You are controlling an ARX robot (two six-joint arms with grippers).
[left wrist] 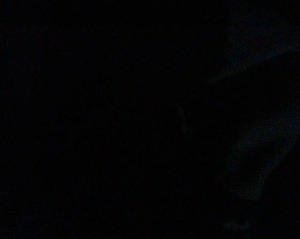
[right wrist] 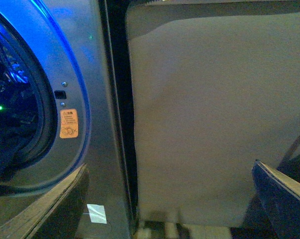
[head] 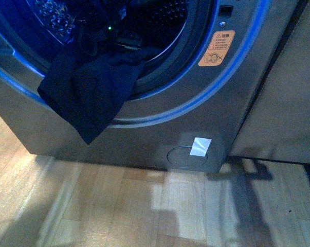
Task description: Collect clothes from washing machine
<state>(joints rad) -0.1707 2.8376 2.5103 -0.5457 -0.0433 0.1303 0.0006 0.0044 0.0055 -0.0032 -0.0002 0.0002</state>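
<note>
The grey washing machine (head: pixel 160 128) fills the front view, its round porthole lit blue at the rim. The dark navy clothes (head: pixel 90 92) hang out of the porthole over the lower rim and down the front panel. My left gripper (head: pixel 125 40) is a dark shape inside the drum at the garment's top edge, shut on the clothes. The left wrist view is dark. My right gripper (right wrist: pixel 164 209) is open and holds nothing. It faces the gap between the washing machine (right wrist: pixel 90 74) and a beige panel, well right of the porthole.
A beige cabinet panel (head: pixel 283 92) stands right of the machine, with a dark gap (right wrist: pixel 121 124) between them. An orange warning sticker (head: pixel 216 48) and a white tag (head: pixel 200 146) mark the machine's front. Wooden floor (head: pixel 119 206) lies below.
</note>
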